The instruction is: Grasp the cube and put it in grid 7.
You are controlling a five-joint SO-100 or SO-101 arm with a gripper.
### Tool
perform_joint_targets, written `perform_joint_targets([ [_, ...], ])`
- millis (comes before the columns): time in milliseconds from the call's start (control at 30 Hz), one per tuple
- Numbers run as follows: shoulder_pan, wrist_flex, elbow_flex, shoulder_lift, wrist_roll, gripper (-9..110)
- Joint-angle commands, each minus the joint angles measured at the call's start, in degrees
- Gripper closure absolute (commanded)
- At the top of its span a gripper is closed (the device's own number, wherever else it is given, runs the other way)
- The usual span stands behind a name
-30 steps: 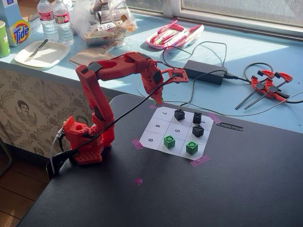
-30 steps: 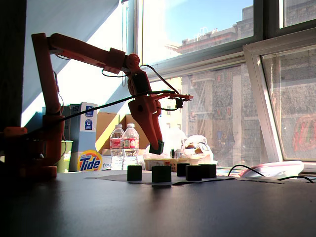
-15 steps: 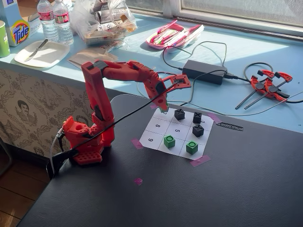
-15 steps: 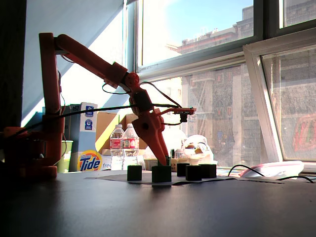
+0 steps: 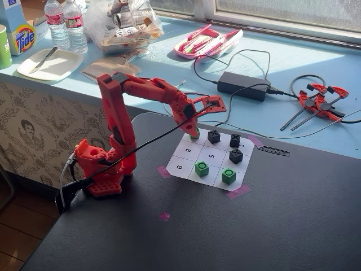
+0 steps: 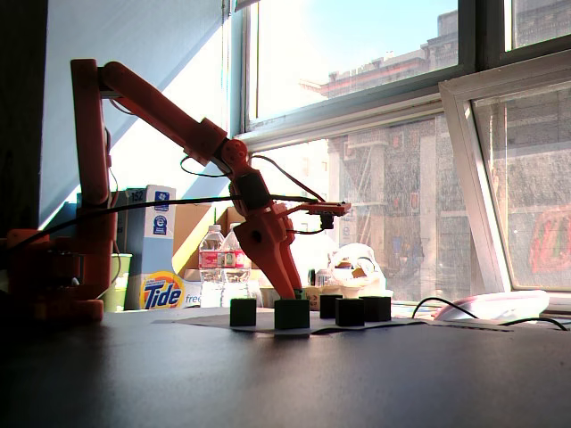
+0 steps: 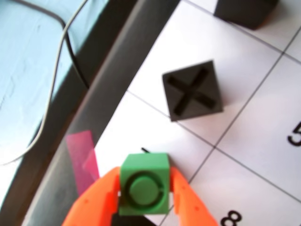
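My red gripper [image 5: 194, 133] is shut on a green cube [image 7: 143, 183] with an O ring on its top face. The orange fingers [image 7: 96, 200] press on both its sides. The cube is low over the far-left corner cell of the white numbered grid sheet [image 5: 186, 151], next to the cell marked 8. I cannot tell if it touches the paper. In a fixed view the gripper [image 6: 290, 296] reaches down to the sheet. A black X cube [image 7: 193, 90] stands in the adjacent cell.
Three black cubes [image 5: 214, 136] and two more green cubes [image 5: 201, 168] stand on other cells. Pink tape [image 7: 82, 155] holds the sheet's corner near the dark table's edge. A power adapter [image 5: 243, 85], cables and red clamps [image 5: 318, 100] lie on the blue surface behind.
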Motion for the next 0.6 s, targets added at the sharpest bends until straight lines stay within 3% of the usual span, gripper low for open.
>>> perform_joint_targets([
  [0, 1.1, 0.1, -3.1, 0.8, 1.7, 86],
  [333, 2.9, 3.8, -7.6, 4.7, 5.1, 84],
  [567, 4.0, 12.9, -13.4, 17.8, 15.3, 85],
])
